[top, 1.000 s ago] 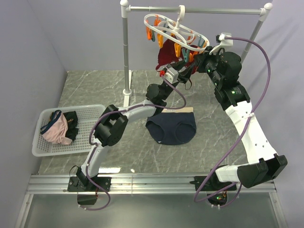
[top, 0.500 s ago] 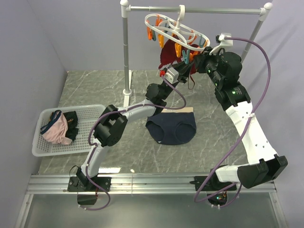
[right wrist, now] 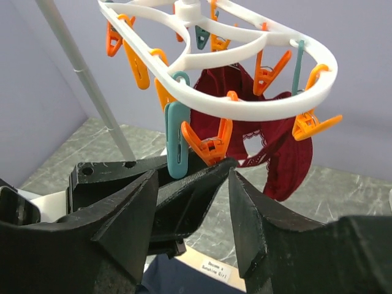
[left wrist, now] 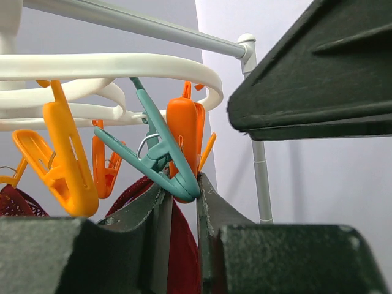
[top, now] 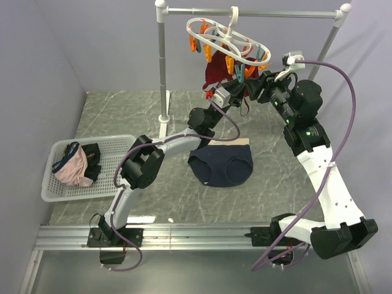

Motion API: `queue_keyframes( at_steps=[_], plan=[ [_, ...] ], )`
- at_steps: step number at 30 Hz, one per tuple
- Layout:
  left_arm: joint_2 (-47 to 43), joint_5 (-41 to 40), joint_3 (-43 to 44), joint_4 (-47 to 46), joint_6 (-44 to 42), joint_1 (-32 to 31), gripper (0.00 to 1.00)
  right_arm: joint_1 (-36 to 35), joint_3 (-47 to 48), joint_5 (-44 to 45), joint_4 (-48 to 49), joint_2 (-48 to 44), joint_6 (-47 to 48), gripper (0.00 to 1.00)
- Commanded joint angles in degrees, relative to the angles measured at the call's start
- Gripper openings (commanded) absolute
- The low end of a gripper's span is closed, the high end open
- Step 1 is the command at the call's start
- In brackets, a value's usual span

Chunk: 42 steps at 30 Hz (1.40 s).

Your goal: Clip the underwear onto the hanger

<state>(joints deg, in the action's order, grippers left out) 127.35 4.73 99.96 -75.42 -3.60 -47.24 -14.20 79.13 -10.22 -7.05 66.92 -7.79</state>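
Overhead, the underwear lay flat on the grey marble table, well below the hanger; it was dark navy, with a pale beige strip along its far edge. The hanger, a white oval ring with orange and teal clips, hung by its hook from the rail stand. A maroon garment dangled under it; both grippers crowded just beneath the ring, the left gripper against the maroon cloth, the right gripper beside it. Far to the hanger's left, a white basket held a pink garment.

From the left wrist, the left gripper's jaws stood close together under the hanger; maroon fabric showed in the narrow gap, but whether they pinched it I could not tell. A teal clip ended right at that gap, in front of an orange clip.

From the right wrist, the right gripper gaped wide and held nothing, directly under the hanger's near rim; two clips hung just above its fingertips; the underwear showed far below.
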Motion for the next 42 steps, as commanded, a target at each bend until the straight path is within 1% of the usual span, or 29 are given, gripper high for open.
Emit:
queue_keyframes(
  at_steps=[1, 4, 15, 20, 23, 24, 28, 29, 32, 33, 34, 35, 37, 38, 40, 42],
  plan=[
    [-3.6, 1.3, 0.2, -14.7, 0.7, -0.5, 0.07, 0.7, -0.8, -1.6, 6.3, 0.3, -0.2, 0.56],
    [-3.8, 1.6, 0.1, -14.3, 0.8, -0.4, 0.06, 1.2, -0.7, -1.6, 8.6, 1.5, -0.8, 0.54],
    [-4.0, 2.1, -0.5, -14.6, 1.0, -0.4, 0.06, 1.9, 0.4, -2.6, 12.4, 5.1, -4.5, 0.57],
    [-4.3, 2.5, -1.0, -14.8, 1.4, -0.4, 0.06, 2.0, 0.1, -2.4, 13.9, 5.7, -5.4, 0.56],
    [-4.4, 2.7, -1.3, -14.8, 1.5, -0.4, 0.06, 2.0, -0.2, -2.3, 15.0, 5.9, -5.8, 0.5],
    [-4.4, 2.7, -1.3, -14.7, 1.4, -0.4, 0.06, 2.0, -0.2, -2.3, 15.0, 5.9, -6.0, 0.44],
    [-4.6, 2.9, -1.3, -14.5, 1.2, -0.3, 0.08, 2.5, 0.4, -3.2, 14.3, 6.6, -6.5, 0.33],
    [-4.7, 3.0, -1.4, -14.5, 1.2, -0.3, 0.1, 2.4, 0.5, -3.3, 14.2, 6.8, -6.6, 0.28],
    [-4.6, 3.0, -1.5, -14.3, 1.2, -0.2, 0.18, 2.7, 0.8, -3.8, 13.9, 7.0, -6.8, 0.21],
    [-4.7, 2.7, -1.6, -14.4, 1.1, -0.2, 0.23, 2.8, 1.0, -3.9, 13.7, 7.0, -6.9, 0.17],
    [-4.7, 2.7, -1.7, -14.3, 1.1, -0.3, 0.26, 2.9, 1.1, -3.8, 13.6, 7.1, -6.9, 0.15],
    [-4.8, 2.6, -2.0, -14.2, 1.0, -0.2, 0.32, 2.9, 1.2, -3.8, 13.7, 7.1, -6.8, 0.1],
    [-5.3, 2.3, -2.8, -14.1, 0.5, -0.3, 0.38, 3.0, 1.4, -3.8, 13.4, 7.2, -6.7, 0.07],
    [-5.5, 2.0, -3.5, -14.1, 0.3, -0.2, 0.43, 3.0, 1.5, -3.7, 13.2, 7.3, -6.7, 0.03],
    [-6.3, 1.4, -4.5, -14.0, 0.2, -0.1, 0.46, 3.1, 1.8, -3.8, 12.9, 7.4, -6.8, 0.0],
    [-6.9, 1.1, -5.7, -13.5, 0.3, 0.2, 0.5, 3.1, 1.9, -3.8, 12.8, 7.4, -6.9, 0.0]
  ],
)
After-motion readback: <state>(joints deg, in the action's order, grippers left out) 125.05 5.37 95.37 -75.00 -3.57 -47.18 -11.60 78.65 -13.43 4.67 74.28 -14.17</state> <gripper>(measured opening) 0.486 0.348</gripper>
